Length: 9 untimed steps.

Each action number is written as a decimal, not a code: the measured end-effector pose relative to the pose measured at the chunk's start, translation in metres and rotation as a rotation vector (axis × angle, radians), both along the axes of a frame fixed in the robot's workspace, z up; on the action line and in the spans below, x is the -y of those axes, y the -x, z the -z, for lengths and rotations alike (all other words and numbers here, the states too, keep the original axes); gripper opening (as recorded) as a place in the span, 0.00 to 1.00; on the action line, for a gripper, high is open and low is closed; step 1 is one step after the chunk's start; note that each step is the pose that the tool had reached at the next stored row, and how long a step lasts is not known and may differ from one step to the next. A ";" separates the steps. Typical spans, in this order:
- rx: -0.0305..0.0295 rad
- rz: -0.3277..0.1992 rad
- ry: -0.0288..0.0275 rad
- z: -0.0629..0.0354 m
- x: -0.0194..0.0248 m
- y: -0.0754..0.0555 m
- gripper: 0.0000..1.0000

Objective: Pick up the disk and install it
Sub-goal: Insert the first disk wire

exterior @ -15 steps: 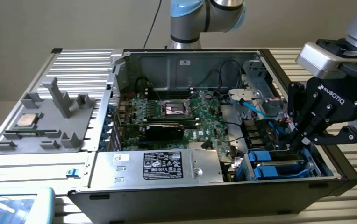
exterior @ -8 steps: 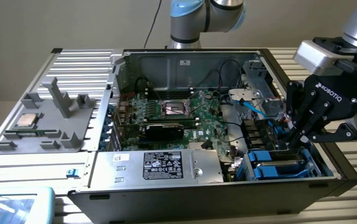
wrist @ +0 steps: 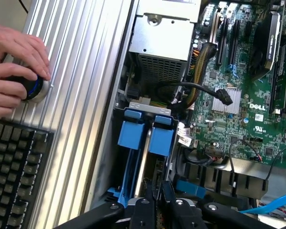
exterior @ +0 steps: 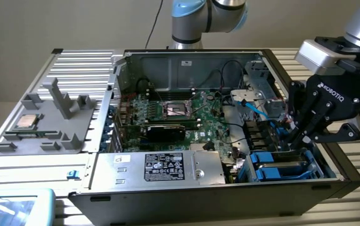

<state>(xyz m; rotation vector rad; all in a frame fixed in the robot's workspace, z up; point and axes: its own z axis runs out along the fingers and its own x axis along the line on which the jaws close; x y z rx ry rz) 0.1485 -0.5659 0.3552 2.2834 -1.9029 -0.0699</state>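
A ribbed metal surface (exterior: 73,66) carries an open black computer tower (exterior: 186,197). Nearest, the blue-framed silver disk (exterior: 281,165) stands on edge in the tower's drive bay. The black gripper (exterior: 299,140), marked ROBOTIQ, hangs just above it with jaws drawn narrow; whether they pinch it is unclear. Beyond, the green motherboard (wrist: 238,95) reads DELL.

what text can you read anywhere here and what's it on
"ROBOTIQ": on the gripper body.
"DELL": on the motherboard.
The black label on the silver box: print too small to read.
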 end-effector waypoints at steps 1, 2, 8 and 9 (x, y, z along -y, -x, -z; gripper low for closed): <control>0.0000 0.000 0.0004 0.0000 -0.0008 0.000 0.16; 0.0000 0.000 0.0011 0.0001 -0.0018 0.000 0.16; 0.0002 0.001 0.0269 0.0018 -0.0056 0.002 0.16; 0.0002 0.002 0.0288 0.0019 -0.0061 0.002 0.16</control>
